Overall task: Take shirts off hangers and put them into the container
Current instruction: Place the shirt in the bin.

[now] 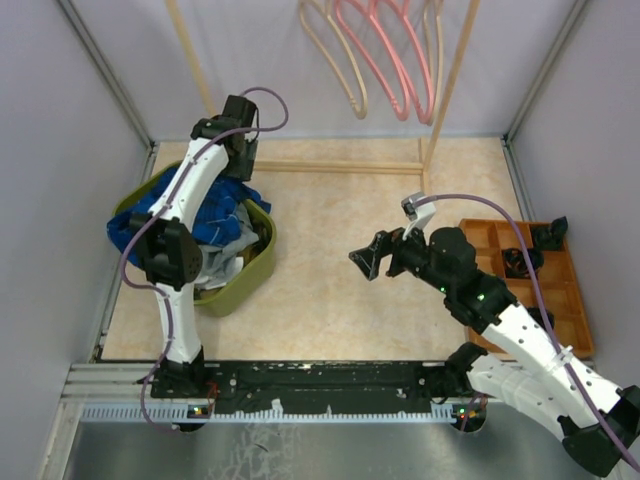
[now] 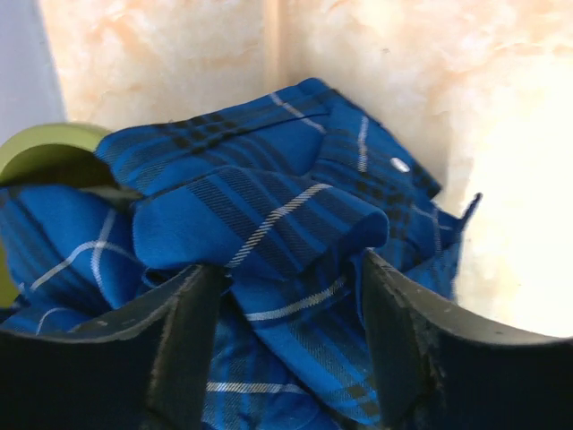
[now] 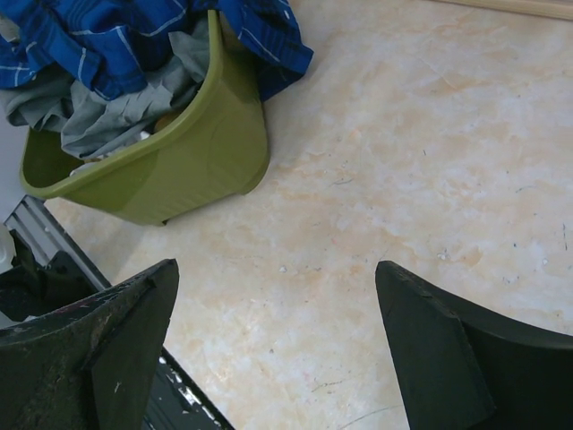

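The table [image 1: 340, 260] is pale and creamy, like marble, with bright light on it. Plain grey walls [image 1: 60, 150] stand on three sides. Thin wooden poles [image 1: 450, 90] stand at the back. An orange tray [image 1: 572, 318] with black bits sits on the right. A black rail [image 1: 330, 378] runs along the near edge.

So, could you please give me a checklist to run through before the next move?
1. Hangers bare: ok, no shirt hangs on them.
2. Blue shirt fully inside the container: not ok, part drapes over the rim.
3. Left pincer free of cloth: cannot tell; its jaws stand apart astride a fold.
4. Right pincer open and empty: ok, it is above the table.
5. All four shirts in the container: cannot tell; only the blue one and a grey shirt show clearly.
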Robot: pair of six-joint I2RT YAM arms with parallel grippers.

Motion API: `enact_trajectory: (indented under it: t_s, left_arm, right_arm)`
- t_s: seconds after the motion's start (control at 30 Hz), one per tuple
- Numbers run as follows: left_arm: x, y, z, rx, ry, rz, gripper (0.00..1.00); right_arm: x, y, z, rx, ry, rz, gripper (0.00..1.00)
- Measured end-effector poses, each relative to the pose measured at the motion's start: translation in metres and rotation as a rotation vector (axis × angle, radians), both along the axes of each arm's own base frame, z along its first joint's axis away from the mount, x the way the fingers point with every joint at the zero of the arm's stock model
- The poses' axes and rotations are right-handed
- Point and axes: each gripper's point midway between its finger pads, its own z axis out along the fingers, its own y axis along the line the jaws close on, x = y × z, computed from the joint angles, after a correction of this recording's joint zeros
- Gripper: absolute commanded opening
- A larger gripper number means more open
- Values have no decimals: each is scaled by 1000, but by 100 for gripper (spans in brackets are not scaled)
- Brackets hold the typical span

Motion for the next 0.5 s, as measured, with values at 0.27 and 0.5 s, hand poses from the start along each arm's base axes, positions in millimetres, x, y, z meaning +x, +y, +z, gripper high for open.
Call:
enact_trajectory:
  t_s: [0.27, 0.5]
  left_arm:
    - [-5, 11, 9, 63, -29, -2, 1]
    - [-14, -13, 9, -15, 1, -82, 0]
  right_arm:
    - [-1, -3, -6, -19, 20, -12, 92]
    - [1, -5, -8, -27, 23, -27, 93]
